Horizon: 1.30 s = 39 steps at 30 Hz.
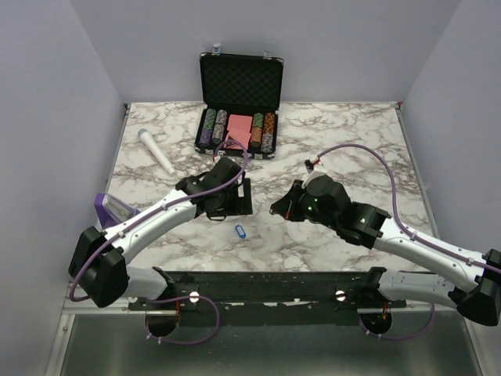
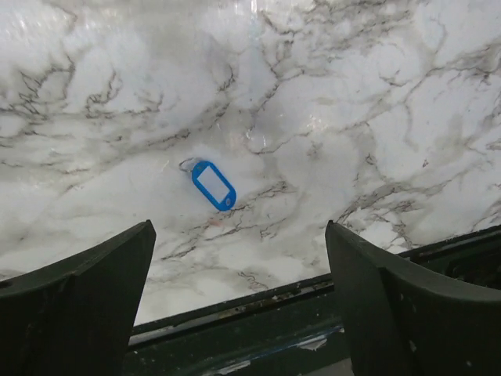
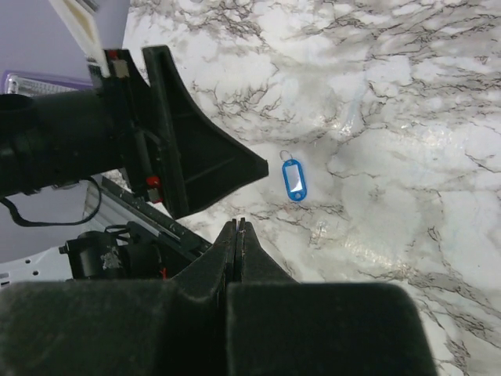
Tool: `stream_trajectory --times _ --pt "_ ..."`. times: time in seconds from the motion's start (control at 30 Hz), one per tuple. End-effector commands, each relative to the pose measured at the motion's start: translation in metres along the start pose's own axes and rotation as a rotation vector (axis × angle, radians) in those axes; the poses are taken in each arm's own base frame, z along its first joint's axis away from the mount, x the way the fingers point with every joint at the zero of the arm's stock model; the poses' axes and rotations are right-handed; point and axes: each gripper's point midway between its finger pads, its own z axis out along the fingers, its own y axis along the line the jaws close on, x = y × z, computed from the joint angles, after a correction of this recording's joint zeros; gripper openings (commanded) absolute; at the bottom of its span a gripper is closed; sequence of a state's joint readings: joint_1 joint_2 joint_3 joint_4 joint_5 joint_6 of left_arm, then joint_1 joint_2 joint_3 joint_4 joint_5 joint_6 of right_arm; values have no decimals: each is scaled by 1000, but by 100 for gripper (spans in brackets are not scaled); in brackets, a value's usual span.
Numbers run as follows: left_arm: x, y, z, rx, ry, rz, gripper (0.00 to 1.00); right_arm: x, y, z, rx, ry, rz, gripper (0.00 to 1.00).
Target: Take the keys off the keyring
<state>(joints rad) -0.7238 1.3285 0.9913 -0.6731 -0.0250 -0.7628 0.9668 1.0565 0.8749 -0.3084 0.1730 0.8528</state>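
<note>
The keyring, a small blue tag with a white window on a thin metal ring, lies flat on the marble table between my two grippers. It also shows in the left wrist view and the right wrist view. I see no key on its ring or anywhere else. My left gripper hangs just behind the tag, open wide and empty. My right gripper is to the right of the tag with its jaws pressed together. Nothing shows sticking out of them.
An open black case of poker chips stands at the back centre. A white microphone-like stick lies at the back left. A purple box sits at the left edge. The black front rail runs just near of the tag.
</note>
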Motion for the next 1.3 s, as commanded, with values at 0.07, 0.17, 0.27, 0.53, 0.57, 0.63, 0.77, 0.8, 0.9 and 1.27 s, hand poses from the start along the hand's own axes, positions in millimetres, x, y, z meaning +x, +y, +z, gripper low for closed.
stream_trajectory --times 0.07,0.17,0.27,0.53,0.57,0.63,0.77,0.8,0.9,1.27 --pt "-46 1 -47 -22 -155 37 99 5 -20 -2 70 -5 -6 1" --pt "-49 8 -74 -16 -197 53 99 8 -24 0 79 3 -16 1" --pt "-45 21 -97 -20 -241 69 99 11 -28 2 94 6 -21 1" --pt "-12 64 -128 -32 -334 79 99 12 -47 10 129 -50 -31 1" --pt "-8 68 -129 -30 -344 79 99 13 -51 11 146 -55 -37 1" --pt "-4 77 -136 -37 -384 69 99 13 -58 12 170 -73 -45 1" --pt "4 95 -144 -48 -465 29 99 7 -71 16 198 -140 -44 1" --pt "4 94 -145 -26 -484 23 99 6 -71 18 192 -156 -39 1" --pt "7 93 -144 24 -525 13 99 2 -71 26 190 -179 -21 1" --pt "1 103 -154 2 -607 -9 99 18 -94 95 276 76 41 1"
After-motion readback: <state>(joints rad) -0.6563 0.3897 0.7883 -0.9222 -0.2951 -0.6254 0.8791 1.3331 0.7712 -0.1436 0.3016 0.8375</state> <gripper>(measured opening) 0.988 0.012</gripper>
